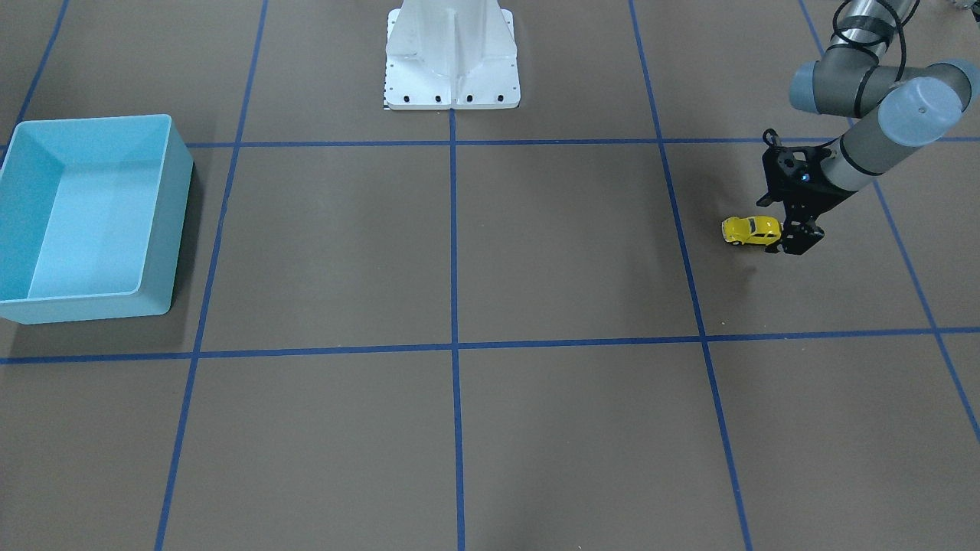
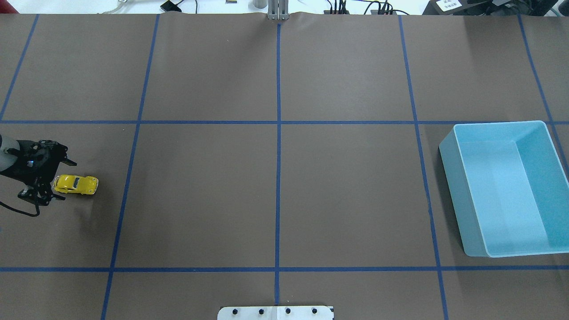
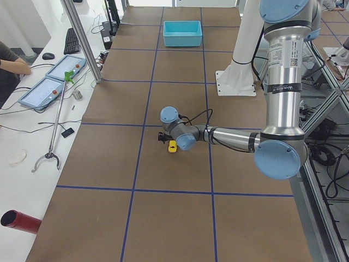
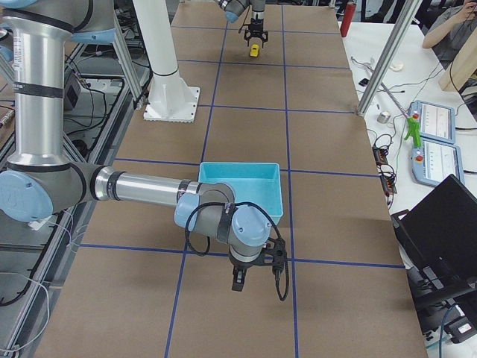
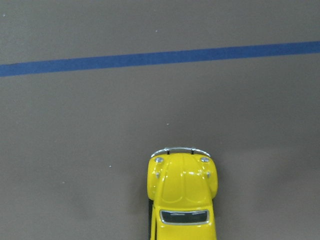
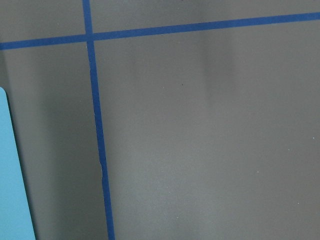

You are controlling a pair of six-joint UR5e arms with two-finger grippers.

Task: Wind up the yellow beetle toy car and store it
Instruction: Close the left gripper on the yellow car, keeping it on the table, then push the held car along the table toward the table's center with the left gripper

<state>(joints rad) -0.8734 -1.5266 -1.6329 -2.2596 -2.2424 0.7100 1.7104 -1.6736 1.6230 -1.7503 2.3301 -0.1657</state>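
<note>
Car (image 2: 75, 184) lies on the counter (image 2: 200, 191) at the robot's far left, well apart from the bin (image 2: 453, 191). Its long axis is in line with the left fingers (image 1: 796, 239), nose pointing away. They seem to straddle its tail; they are open and do not grip it. Right fingers (image 4: 238, 280) hang by the bin, likewise open.
</note>
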